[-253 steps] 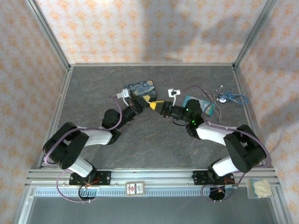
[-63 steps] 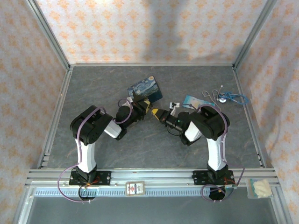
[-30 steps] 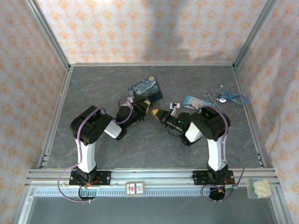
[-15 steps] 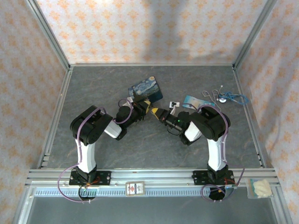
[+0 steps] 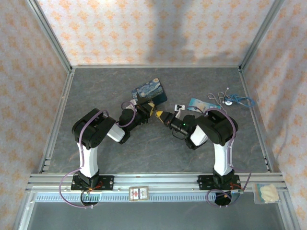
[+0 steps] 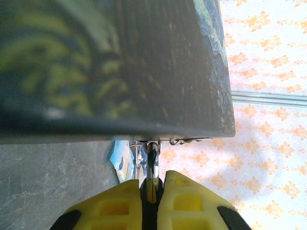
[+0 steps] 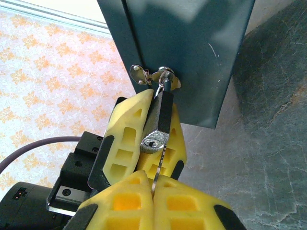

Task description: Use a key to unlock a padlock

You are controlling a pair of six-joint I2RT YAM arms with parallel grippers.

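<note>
1. Since the earliest view, both arms have folded their elbows up, and the tin (image 5: pixel 149 92) has swung round and sits a little further right on the surface (image 5: pixel 144 153).
2. Left gripper (image 6: pixel 152 181): jaws clamped on the padlock (image 7: pixel 163 112), whose shackle passes through the tin's latch.
3. Right gripper (image 7: pixel 154 184): jaws together on the key (image 7: pixel 157 163), with the blade's tip beside the padlock's edge, off the keyhole.

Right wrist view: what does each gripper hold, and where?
Left gripper: small dark padlock, by its body; right gripper: thin silvery key, by its outer end.
</note>
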